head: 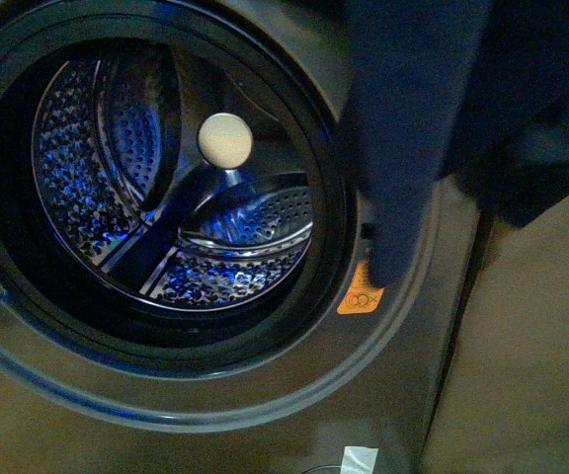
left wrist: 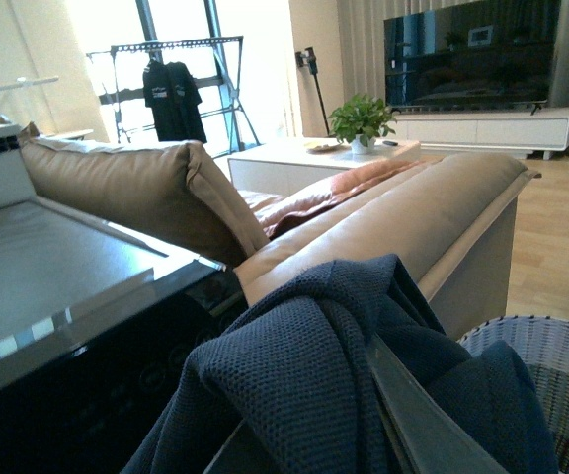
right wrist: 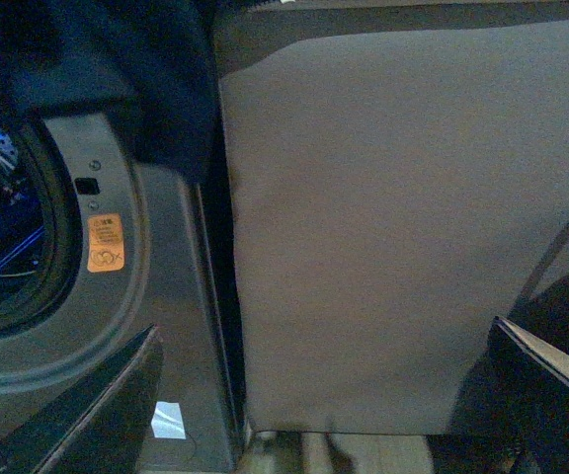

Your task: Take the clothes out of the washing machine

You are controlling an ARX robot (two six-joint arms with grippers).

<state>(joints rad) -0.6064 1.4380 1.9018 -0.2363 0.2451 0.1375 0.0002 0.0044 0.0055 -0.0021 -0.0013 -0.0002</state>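
The washing machine (head: 265,395) fills the front view, its porthole open and the steel drum (head: 166,188) holding no clothes that I can see. The navy-blue clothes (head: 413,128) hang down at the upper right of the front view, over the orange sticker (head: 360,294). In the left wrist view my left gripper (left wrist: 364,395) is shut on the clothes (left wrist: 294,365), held above the machine's top (left wrist: 47,267); the fabric covers the fingers. My right gripper (right wrist: 329,395) is open and empty beside the machine (right wrist: 156,257), facing a beige panel (right wrist: 393,217). The clothes (right wrist: 117,69) also hang in the right wrist view.
A grey-and-white woven basket (left wrist: 551,365) stands below the held clothes. A beige sofa (left wrist: 393,207) sits right beside the machine. The beige panel (head: 531,336) flanks the machine's right side. A white label (head: 359,459) is low on the machine's front.
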